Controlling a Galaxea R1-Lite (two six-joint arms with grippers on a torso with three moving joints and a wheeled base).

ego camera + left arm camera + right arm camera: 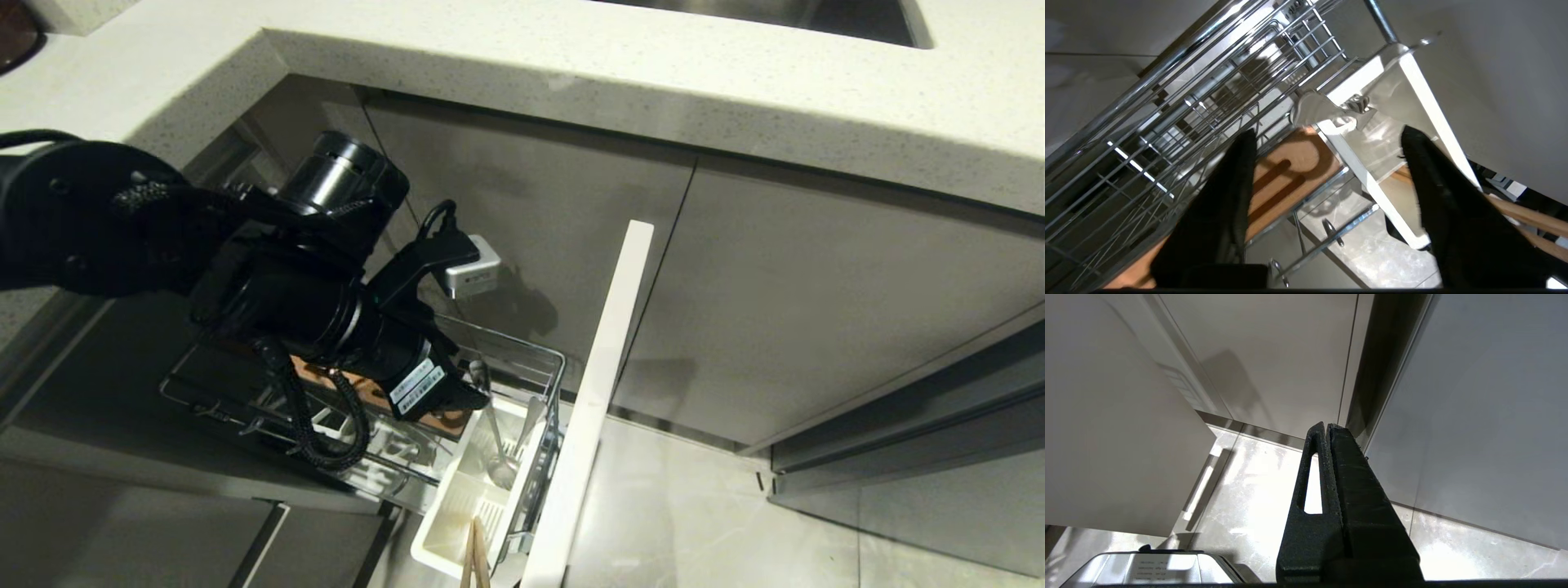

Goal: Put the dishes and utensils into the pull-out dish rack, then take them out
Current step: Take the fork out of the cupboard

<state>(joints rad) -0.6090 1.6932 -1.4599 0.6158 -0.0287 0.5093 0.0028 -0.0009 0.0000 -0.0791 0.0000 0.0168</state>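
- Now left gripper (1327, 163) hangs released, empty, over the rack (522, 359) front corner (metal utensils inside the caddy (457, 498)).
- Lifting carelessly, fingers may snag wires.
- Right gripper (1327, 428) clenched.

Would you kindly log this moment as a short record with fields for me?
setting: pull-out dish rack drawn out below the counter
left gripper: open, empty, above the rack by the cutlery caddy
right gripper: shut, empty, away from the rack
caddy contents: metal utensils, chopsticks
plate holder: wooden strip, no plate seen in it
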